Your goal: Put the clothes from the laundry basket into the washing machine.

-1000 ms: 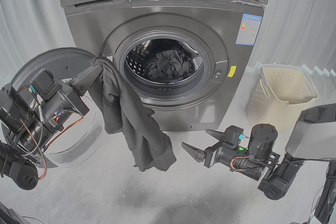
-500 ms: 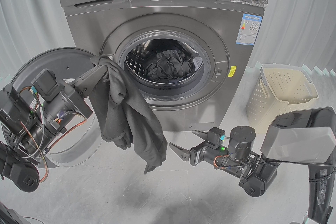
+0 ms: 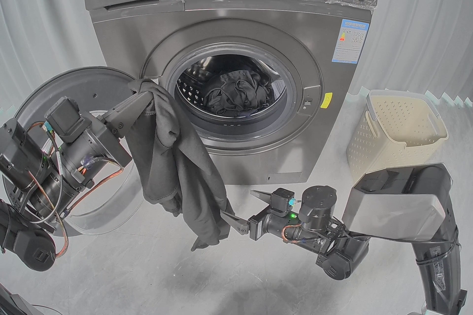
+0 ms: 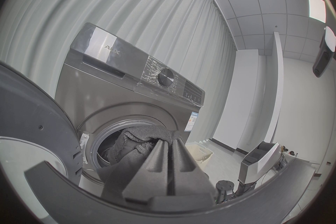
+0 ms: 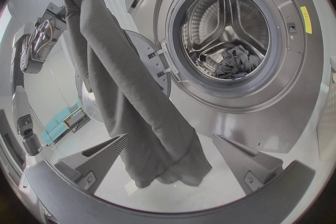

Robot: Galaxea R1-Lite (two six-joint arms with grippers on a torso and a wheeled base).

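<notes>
We hold the grey garment [image 3: 182,168] by its top edge in the clamped left end effector [image 3: 140,98], beside the washing machine [image 3: 246,28] opening, so it hangs free. The right end effector [image 3: 238,204] is spread wide, the garment's lower end between its fingers, probably to gather the slack for loading.

One washing machine [image 3: 236,15], one laundry basket [image 3: 394,134], one hanging garment [image 3: 177,163], one crumpled garment [image 3: 236,92] inside
</notes>
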